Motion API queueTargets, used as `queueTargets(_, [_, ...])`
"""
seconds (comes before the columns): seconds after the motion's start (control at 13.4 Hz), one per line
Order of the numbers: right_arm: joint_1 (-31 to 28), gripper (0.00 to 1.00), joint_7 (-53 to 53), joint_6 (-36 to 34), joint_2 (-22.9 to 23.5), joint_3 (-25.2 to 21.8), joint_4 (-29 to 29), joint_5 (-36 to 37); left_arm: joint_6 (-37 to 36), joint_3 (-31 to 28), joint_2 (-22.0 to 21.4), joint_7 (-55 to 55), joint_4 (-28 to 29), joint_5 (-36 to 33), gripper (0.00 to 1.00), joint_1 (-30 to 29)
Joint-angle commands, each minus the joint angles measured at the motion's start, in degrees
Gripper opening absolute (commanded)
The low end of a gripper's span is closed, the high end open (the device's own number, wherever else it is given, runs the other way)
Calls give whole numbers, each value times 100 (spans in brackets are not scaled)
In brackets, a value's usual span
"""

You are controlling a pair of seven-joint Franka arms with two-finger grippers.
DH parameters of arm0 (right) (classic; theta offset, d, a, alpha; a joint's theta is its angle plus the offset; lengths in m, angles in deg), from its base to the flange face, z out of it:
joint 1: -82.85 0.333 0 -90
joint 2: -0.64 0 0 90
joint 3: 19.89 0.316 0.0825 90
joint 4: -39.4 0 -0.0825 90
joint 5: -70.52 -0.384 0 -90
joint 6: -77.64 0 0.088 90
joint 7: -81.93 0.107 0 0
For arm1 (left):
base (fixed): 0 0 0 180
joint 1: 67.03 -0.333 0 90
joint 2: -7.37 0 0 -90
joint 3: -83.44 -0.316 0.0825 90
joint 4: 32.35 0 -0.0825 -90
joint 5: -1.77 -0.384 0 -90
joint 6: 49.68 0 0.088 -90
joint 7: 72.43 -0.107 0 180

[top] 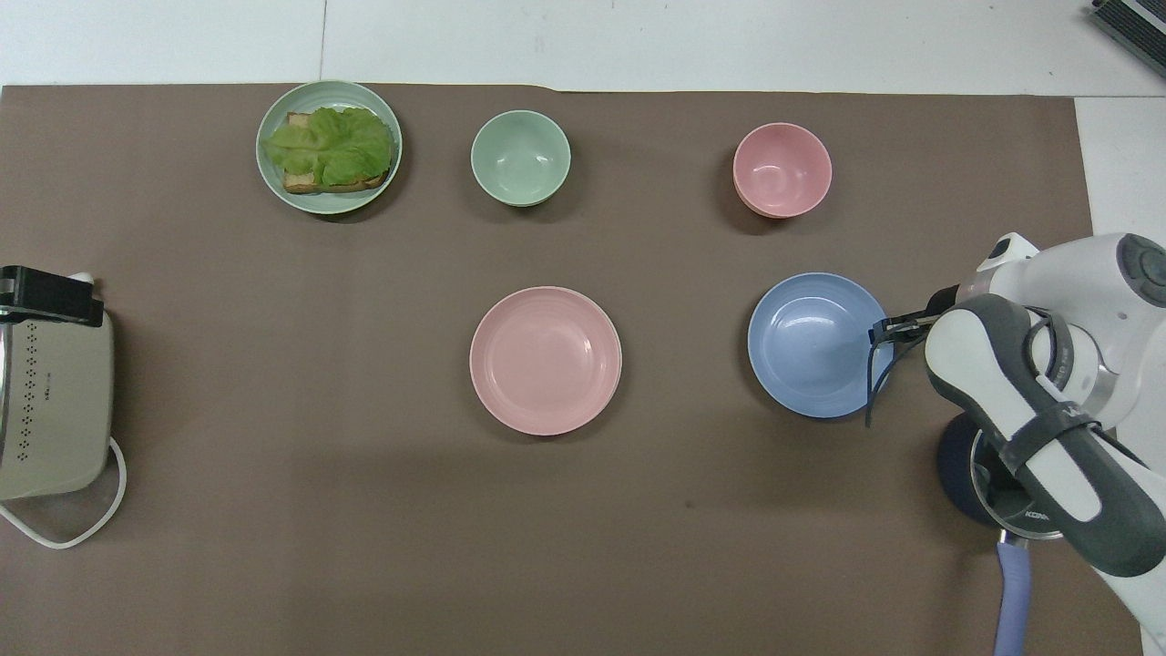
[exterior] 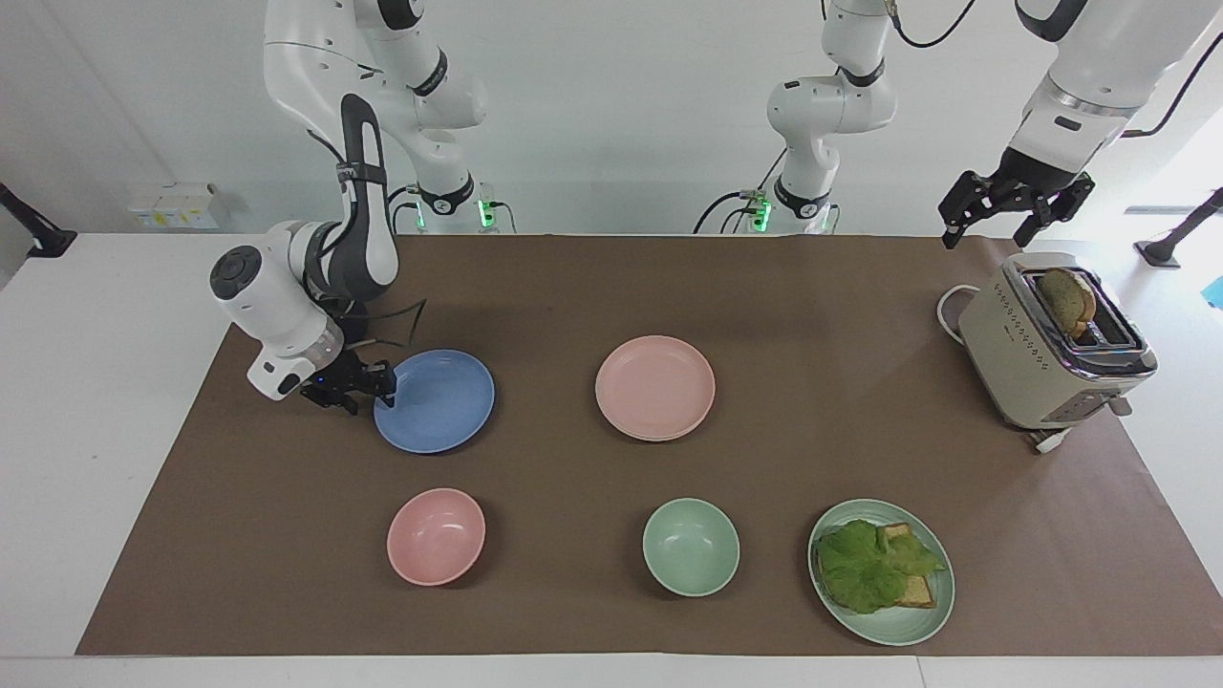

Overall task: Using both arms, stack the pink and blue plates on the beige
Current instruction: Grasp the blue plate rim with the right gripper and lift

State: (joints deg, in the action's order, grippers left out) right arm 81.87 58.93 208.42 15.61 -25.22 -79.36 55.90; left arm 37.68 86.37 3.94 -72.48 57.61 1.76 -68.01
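1. The left gripper [exterior: 1015,205] waits wide open, up over the toaster [exterior: 1041,354].
2. The right gripper [exterior: 368,382] is low at the blue plate [exterior: 439,401], right at the rim that faces it. I cannot tell if it has the rim yet.
3. The pink plate [exterior: 655,387] lies well past the blue one from that gripper. I see no beige plate.
4. Best to pinch the rim tight and lift the plate flat and slowly.
5. The pan [top: 956,465] under the right arm has small letters, maybe "KONKA".

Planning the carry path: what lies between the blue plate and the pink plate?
Nothing: only bare brown mat between the blue plate and pink plate, clearest in the overhead view.
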Motion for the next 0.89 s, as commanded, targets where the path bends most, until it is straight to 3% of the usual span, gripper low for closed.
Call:
queueTargets(0.0, [-69, 0, -187, -297, -12, 6, 247, -182, -9, 41, -61, -21, 75, 54, 100, -77])
queueTargets(0.22, [-130, 0, -170, -1351, -239, -3, 740, -182, -9, 41, -61, -21, 75, 54, 100, -77])
queueTargets(0.45, [-227, 0, -196, -2011, -687, -3, 872, -173, -9, 41, -61, -21, 75, 54, 100, -77])
queueTargets(0.82, [0, 0, 452, -2418, -1031, 84, 864, -182, -18, 41, -61, -21, 75, 54, 100, -77])
